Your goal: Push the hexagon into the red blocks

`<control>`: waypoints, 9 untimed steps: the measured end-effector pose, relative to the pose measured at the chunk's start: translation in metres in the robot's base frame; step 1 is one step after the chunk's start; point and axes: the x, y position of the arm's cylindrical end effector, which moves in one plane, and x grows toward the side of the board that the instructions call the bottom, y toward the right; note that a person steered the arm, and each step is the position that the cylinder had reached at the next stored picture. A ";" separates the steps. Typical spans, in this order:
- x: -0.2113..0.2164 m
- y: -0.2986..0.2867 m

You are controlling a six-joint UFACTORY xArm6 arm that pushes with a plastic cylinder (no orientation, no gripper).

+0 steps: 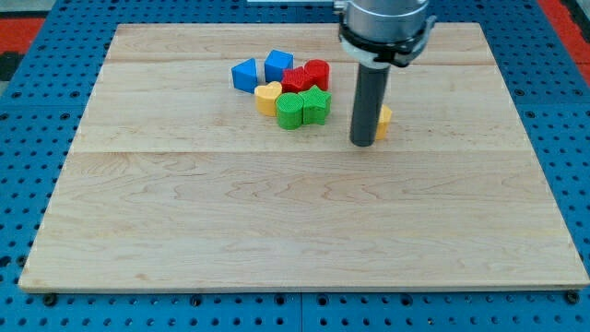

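Note:
My tip [362, 144] stands on the board right of the block cluster. A yellow block [384, 117], mostly hidden behind the rod so its shape cannot be made out, sits just to the tip's upper right, touching or nearly touching the rod. Two red blocks [307, 75] lie together in the cluster to the tip's upper left. Below them sit two green blocks [301, 107]. A yellow heart-shaped block [267, 96] is left of the green ones. Two blue blocks [262, 70] are at the cluster's upper left.
The wooden board [295, 221] lies on a blue perforated table [28, 138]. The arm's grey body [383, 23] hangs over the board's upper right.

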 end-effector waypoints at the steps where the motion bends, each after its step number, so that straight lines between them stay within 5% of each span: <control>1: -0.027 0.000; 3: -0.006 0.038; 4: -0.026 0.061; 9: -0.152 -0.028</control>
